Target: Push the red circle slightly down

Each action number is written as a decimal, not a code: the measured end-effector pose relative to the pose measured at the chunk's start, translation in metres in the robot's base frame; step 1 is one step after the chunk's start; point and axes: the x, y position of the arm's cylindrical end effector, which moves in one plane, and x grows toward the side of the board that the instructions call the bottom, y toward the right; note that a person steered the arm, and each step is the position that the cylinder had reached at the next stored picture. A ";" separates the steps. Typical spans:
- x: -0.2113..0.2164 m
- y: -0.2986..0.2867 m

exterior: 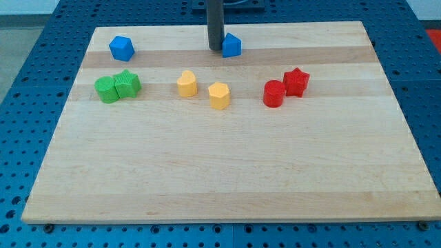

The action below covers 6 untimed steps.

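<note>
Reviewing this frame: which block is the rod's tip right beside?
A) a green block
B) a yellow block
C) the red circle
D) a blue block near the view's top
D: my tip stands just left of the blue block near the view's top, close enough that contact cannot be ruled out, and far from the red circle.

Pale wooden board point(227, 172), blue perforated table point(27, 41) around it, even light

My tip point(216, 49) touches a blue block point(232, 45), far from the red circle point(273, 94).
</note>
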 end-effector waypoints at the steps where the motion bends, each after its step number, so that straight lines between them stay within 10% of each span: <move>1: 0.000 0.000; 6: 0.122 0.060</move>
